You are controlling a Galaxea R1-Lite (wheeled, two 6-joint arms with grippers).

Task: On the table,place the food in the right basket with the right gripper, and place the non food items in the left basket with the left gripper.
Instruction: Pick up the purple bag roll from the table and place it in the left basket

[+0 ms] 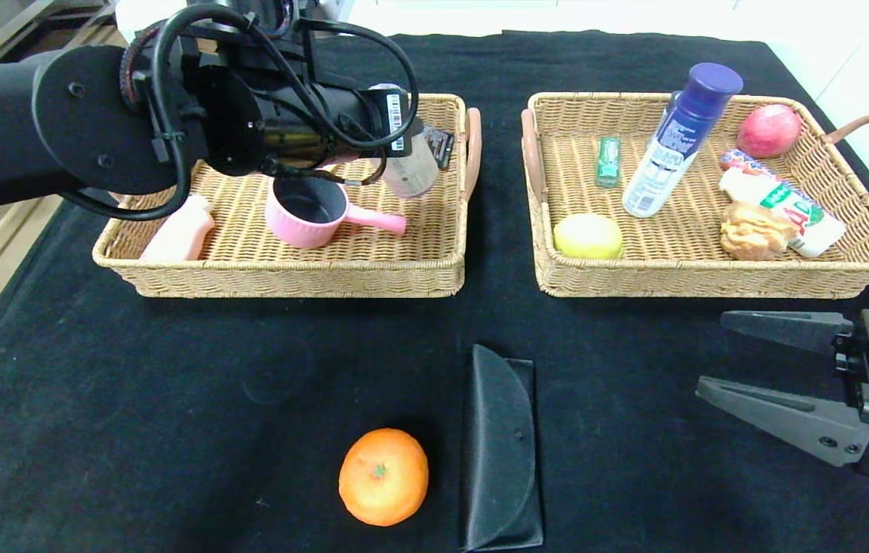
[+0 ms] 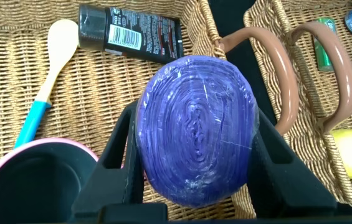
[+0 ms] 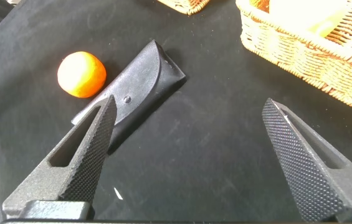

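The big table draped in black cloth (image 1: 173,399) carries everything. On it sit two rectangular tan wicker trays with brown loop handles: the left basket (image 1: 288,269) and the right basket (image 1: 711,276), side by side, handles nearly meeting.

Over the left basket hangs the bulky black left gripper (image 2: 191,186), fingers closed on either side of a roll of purple plastic bags with a white wrapper (image 2: 194,127), held above the basket's far right corner. Judging by that, the drop is imminent but not yet made.

The right gripper (image 1: 711,353) hovers low over the cloth in front of the right basket, its two long dark fingers spread wide with nothing between them.

Already in the left basket: the pink saucepan with dark inside (image 1: 310,211), a pale pink piece, a wooden spoon with a blue handle (image 2: 46,81) and a black tube (image 2: 131,32). In the right basket: the tall blue-and-white bottle with blue cap (image 1: 680,138), a white carton, a red apple, a yellow lemon and a tan bun (image 1: 753,230).

Left on the cloth: the black curved pouch (image 1: 499,449) for the left side, and just beside it the round orange (image 1: 383,477) for the right. So, mostly sorted, with two items and the roll to go.
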